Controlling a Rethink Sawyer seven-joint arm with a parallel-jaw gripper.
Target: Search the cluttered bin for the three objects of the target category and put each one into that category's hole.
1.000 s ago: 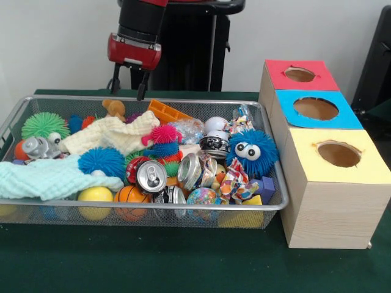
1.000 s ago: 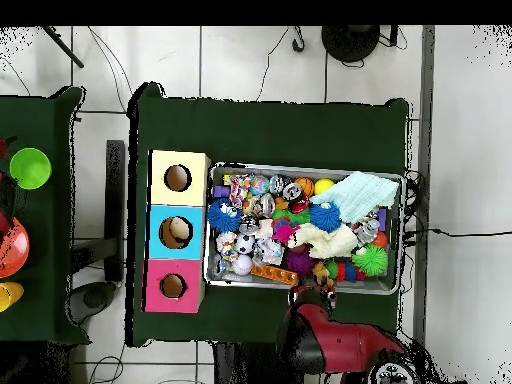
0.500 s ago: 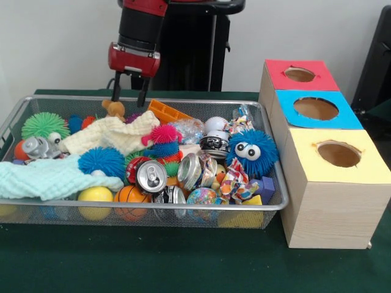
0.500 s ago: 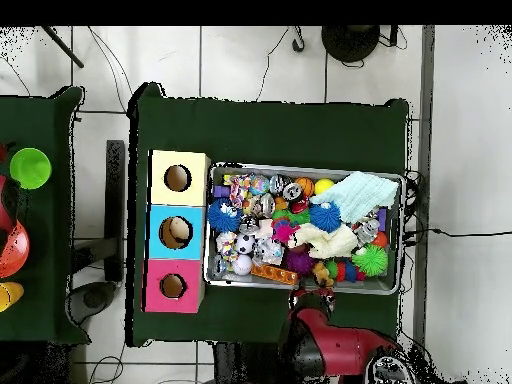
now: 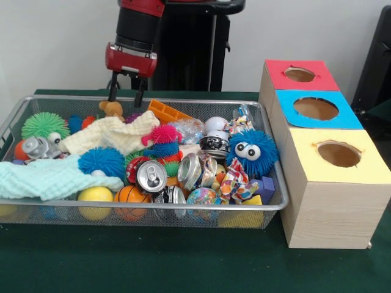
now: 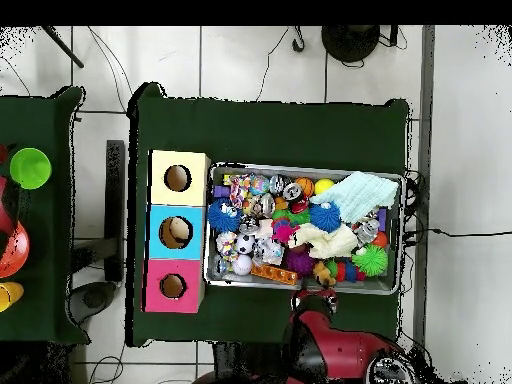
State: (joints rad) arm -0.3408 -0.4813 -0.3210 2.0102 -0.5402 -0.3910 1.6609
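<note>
My gripper point(image 5: 125, 99) hangs open over the far left part of the wire mesh bin point(image 5: 269, 160), with nothing between its fingers. It is just above a small brown plush toy point(image 5: 112, 108) and a cream cloth point(image 5: 110, 134). In the overhead view the gripper point(image 6: 322, 297) shows at the bin's lower rim point(image 6: 300, 289). The bin holds drink cans point(image 5: 151, 176), spiky balls point(image 5: 101, 161), a fuzzy blue ball with eyes point(image 5: 252, 151) and a pale blue cloth point(image 5: 43, 177). A wooden box to the right has a red hole point(image 5: 299, 74), a blue hole point(image 5: 316, 108) and a yellow hole point(image 5: 339, 154).
An orange plastic piece point(image 5: 165, 112) lies right of the gripper against the far rim. A yellow ball point(image 5: 95, 195) and a small basketball point(image 5: 130, 195) sit at the near rim. In the overhead view a second table point(image 6: 30, 210) holds coloured bowls.
The gripper came down toward the bin's far rim, then shifted slightly left. It stayed open. Nothing in the bin moved.
</note>
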